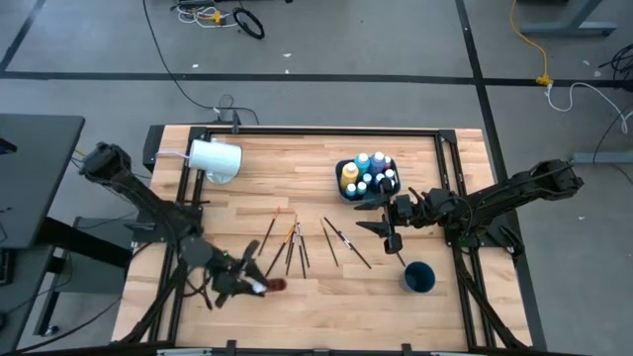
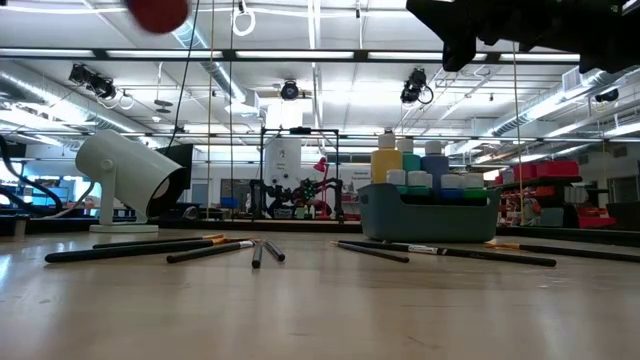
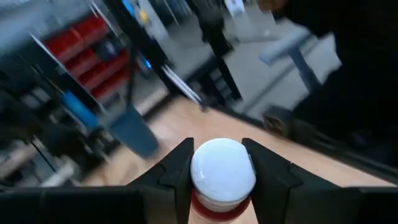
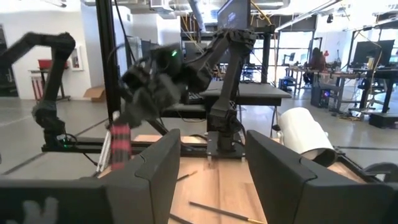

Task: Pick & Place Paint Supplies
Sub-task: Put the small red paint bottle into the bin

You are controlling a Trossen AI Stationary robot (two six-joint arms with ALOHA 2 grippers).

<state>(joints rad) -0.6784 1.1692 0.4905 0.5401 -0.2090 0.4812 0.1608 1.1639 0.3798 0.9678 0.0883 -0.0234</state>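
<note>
My left gripper (image 1: 259, 285) is over the table's near-left part, shut on a small red paint bottle (image 1: 273, 286) with a pale cap (image 3: 222, 169). The low view shows the bottle (image 2: 160, 12) high above the tabletop. My right gripper (image 1: 392, 229) hovers open just near-side of a dark blue tray (image 1: 348, 194) full of small bottles (image 1: 371, 174) and a taller yellow one (image 1: 349, 177). Several thin dark brushes (image 1: 289, 245) lie flat mid-table, with more of them (image 1: 344, 240) to their right. My left gripper pinches the red bottle between its two fingers (image 3: 177, 175), one on each side of the pale cap (image 3: 222, 169). The red body (image 3: 219, 210) shows under the cap. The bottle is lifted clear of the table.
A large white lamp stands at the far left. A round dark blue container (image 1: 418, 277) stands near the right near edge. Bare wood (image 1: 326, 307) lies along the near edge. Black frame rails (image 1: 455, 168) run along the table's sides.
</note>
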